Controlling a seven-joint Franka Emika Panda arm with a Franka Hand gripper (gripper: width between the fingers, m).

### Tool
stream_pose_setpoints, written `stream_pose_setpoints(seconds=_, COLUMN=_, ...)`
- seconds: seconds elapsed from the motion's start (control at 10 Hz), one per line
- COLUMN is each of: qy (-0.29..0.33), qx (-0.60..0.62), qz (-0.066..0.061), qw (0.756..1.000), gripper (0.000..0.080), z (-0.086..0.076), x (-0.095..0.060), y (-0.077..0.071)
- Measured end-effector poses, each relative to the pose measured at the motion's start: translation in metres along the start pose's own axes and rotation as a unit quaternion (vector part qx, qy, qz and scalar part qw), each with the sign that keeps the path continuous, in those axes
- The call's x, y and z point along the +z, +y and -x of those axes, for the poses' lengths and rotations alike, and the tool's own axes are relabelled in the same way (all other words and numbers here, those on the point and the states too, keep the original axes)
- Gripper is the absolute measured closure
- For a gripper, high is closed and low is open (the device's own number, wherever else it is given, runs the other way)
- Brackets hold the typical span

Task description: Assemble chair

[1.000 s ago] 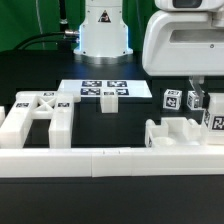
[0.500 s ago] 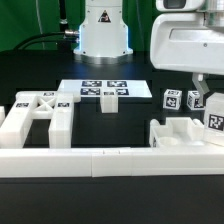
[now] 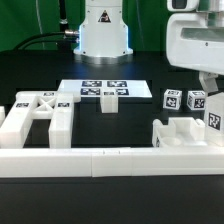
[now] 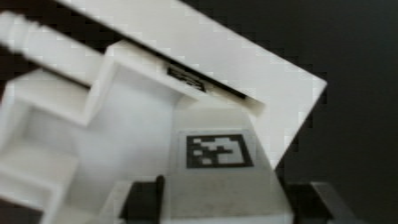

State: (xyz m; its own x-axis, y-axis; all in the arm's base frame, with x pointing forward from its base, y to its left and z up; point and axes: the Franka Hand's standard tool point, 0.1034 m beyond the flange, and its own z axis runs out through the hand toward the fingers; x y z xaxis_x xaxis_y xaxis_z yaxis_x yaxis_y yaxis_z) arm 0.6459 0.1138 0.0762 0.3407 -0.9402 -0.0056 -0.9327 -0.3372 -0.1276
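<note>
I have my gripper point(image 4: 228, 203) set down over the chair piece point(image 4: 217, 150), astride the upright tagged post that stands in it. My fingers point(image 4: 150, 200) are narrowed to the width of that post, 1 on each side. The wrist view shows no gap between pad and plastic, so I judge that I have it clamped, not merely straddled. I take the post because it is a separate leg to be screwed into the seat piece. From there I can turn the leg to screw it in.

The piece sits on the black table directly under my fingers, close behind the border wall point(image 3: 100, 160), which I read as a stop to square parts against. 2 small cubes point(image 3: 172, 100) stand just beside my fingers, on the exterior view's left. The nearer 1 is close enough to bump if I swing that way. The X-braced panel point(image 3: 40, 108) lies well apart from my fingers, far toward the exterior view's left, and the marker board point(image 3: 100, 88) lies between.

There is no true container here. The nearest thing is the open pocket in the seat piece that the leg I hold stands in, and it looks empty.
</note>
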Motion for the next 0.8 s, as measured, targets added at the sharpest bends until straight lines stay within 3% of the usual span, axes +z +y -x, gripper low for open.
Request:
stream_pose_setpoints(seconds=0.3, qy=-0.004, qx=0.176, qz=-0.007, qw=0.984, gripper=0.0512, z=0.0091, x=0.0020, y=-0.0038)
stream_pose_setpoints(seconds=0.6, qy=-0.013, qx=0.273, qz=-0.006, qw=0.962, gripper=0.0512, z=0.0105, x=0.0023, y=-0.0058)
stream_pose_setpoints(seconds=0.7, qy=-0.013, qx=0.259, qz=-0.006, qw=0.966, gripper=0.0512, z=0.0109, x=0.0024, y=-0.0058)
stream_pose_setpoints(seconds=0.8, qy=-0.013, qx=0.236, qz=-0.006, qw=0.972, gripper=0.0274, z=0.0105, x=0.0023, y=-0.0058)
